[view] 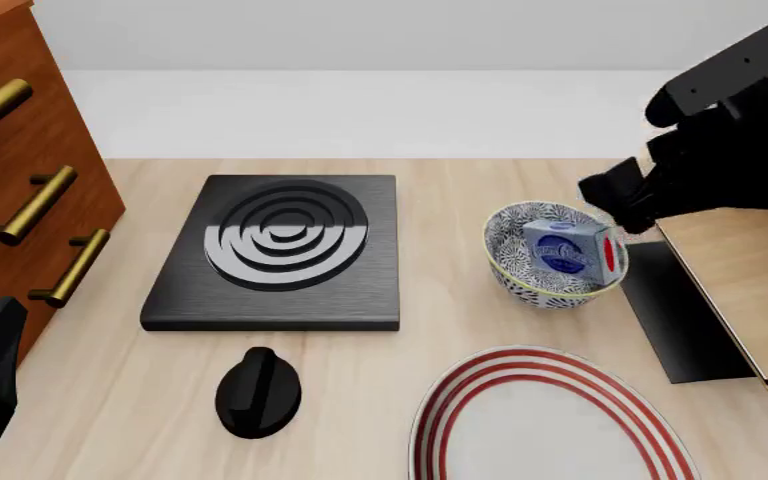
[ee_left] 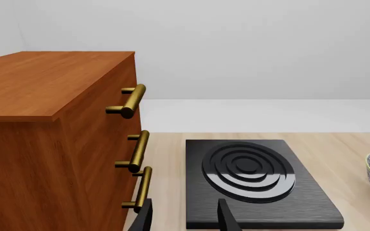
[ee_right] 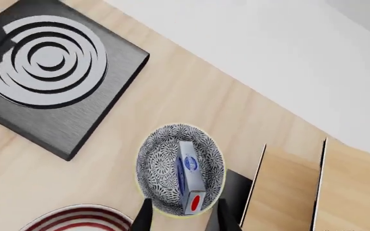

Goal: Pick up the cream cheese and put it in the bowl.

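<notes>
Red-ringed plate (view: 544,420) nearest; just below the spread, empty right hand (ee_right: 178,216) the cream cheese (ee_right: 188,178) is seen inside the bowl (ee_right: 152,159), judged light, stiff, best gripped across narrow sides.

— Any writing you can read?
— None. The cream cheese (view: 571,250) in the bowl (view: 518,268) carries a dark blue oval logo, its lettering too small to read.
</notes>
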`<move>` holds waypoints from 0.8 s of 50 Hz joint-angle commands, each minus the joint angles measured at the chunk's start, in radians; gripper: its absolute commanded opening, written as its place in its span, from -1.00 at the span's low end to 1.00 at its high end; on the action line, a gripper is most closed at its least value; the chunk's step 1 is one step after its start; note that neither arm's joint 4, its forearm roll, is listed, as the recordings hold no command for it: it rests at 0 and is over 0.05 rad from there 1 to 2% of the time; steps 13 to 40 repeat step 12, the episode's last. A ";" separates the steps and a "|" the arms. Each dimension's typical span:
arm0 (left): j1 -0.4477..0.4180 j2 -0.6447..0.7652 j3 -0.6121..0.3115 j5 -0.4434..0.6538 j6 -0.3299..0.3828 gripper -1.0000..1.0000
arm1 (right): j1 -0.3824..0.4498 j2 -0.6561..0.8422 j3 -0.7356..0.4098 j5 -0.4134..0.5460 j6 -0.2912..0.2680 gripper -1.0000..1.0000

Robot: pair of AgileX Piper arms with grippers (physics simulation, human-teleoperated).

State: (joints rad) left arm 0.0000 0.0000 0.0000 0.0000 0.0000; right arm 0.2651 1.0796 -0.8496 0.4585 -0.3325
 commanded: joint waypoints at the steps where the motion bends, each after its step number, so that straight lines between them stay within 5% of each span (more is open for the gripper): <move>1: 0.000 0.000 0.000 0.000 0.000 1.00 | 0.075 -0.119 -0.035 0.037 0.083 1.00; 12: 0.000 0.000 0.000 0.000 0.000 1.00 | 0.177 -0.278 -0.012 0.031 0.165 1.00; 40: 0.000 0.000 0.000 0.000 0.000 1.00 | 0.177 -0.278 -0.012 0.031 0.165 1.00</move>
